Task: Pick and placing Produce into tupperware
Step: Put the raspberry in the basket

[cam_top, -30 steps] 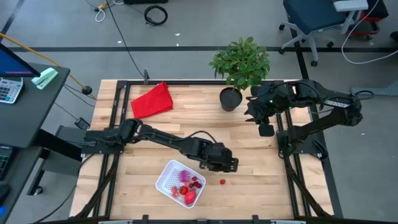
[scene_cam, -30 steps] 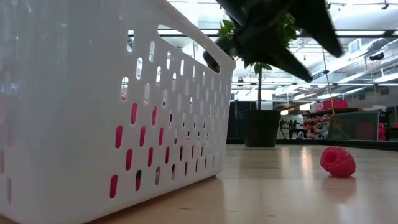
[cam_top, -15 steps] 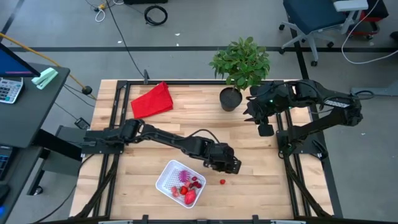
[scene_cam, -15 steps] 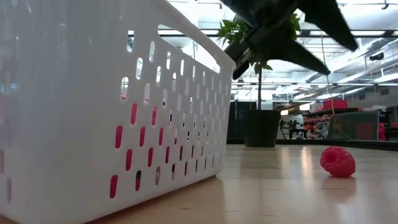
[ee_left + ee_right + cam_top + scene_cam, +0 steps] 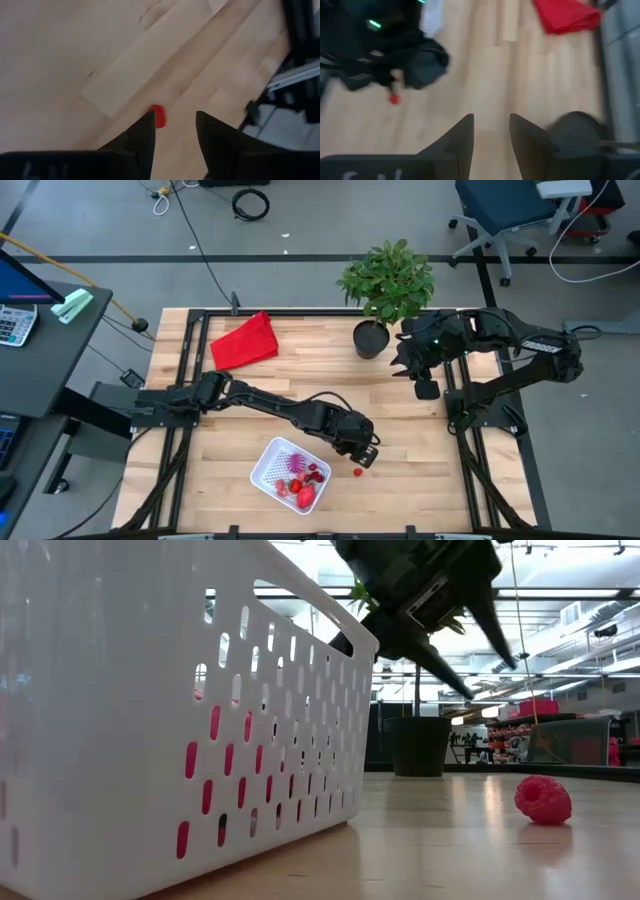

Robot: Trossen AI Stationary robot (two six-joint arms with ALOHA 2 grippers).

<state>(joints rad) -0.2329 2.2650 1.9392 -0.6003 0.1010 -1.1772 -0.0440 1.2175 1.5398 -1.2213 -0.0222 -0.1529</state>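
Item: tupperware (image 5: 285, 473), white, perforated, near the table's (image 5: 250, 395) front edge, red produce inside; one red raspberry-like piece (image 5: 358, 472) loose just beside it. I see my left gripper (image 5: 366, 459) above that piece, fingers parted, empty; low view alone shows its bumpy skin (image 5: 543, 799); right gripper (image 5: 427, 387) parted, empty, right of the table's middle; potted plant (image 5: 385, 290), red cloth (image 5: 245, 340) rearward.

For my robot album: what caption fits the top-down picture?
Left tool hovers above a stray red berry beside the white basket.

no text (labels included) can be read.
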